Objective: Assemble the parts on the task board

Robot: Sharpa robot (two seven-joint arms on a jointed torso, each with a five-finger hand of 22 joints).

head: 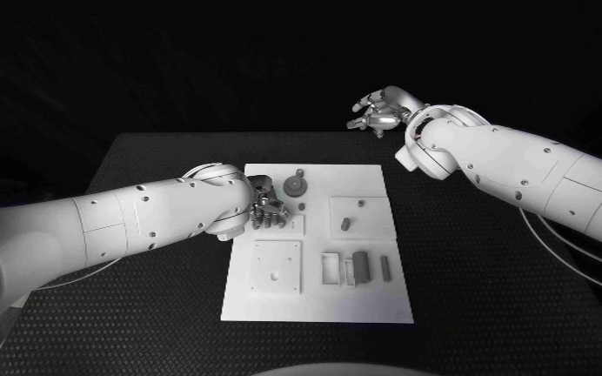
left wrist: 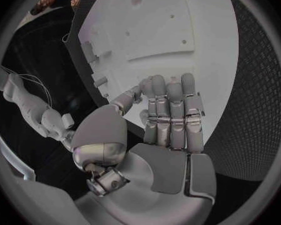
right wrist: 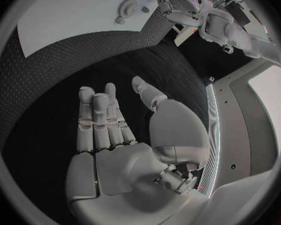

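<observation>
In the head view, the white task board (head: 320,245) lies in the middle of the black tabletop (head: 489,298). The left hand (head: 266,208) rests at the board's left edge, fingers laid over the plate, just beside a round grey part with a knob (head: 296,186) near the board's far end. A small upright grey part (head: 343,223) stands on a raised square toward the right side, and slim grey bars (head: 363,267) sit in and beside a rectangular recess nearer the robot. The right hand (head: 380,111) hovers well beyond the board's far right corner, past the table's far edge.

In the left wrist view, the left hand (left wrist: 168,120) is partly closed, fingers bent and together, holding nothing, over the task board (left wrist: 178,30).

In the right wrist view, the right hand (right wrist: 115,135) is part open and empty, out past the table's edge; the task board (right wrist: 72,15) lies well apart.
</observation>
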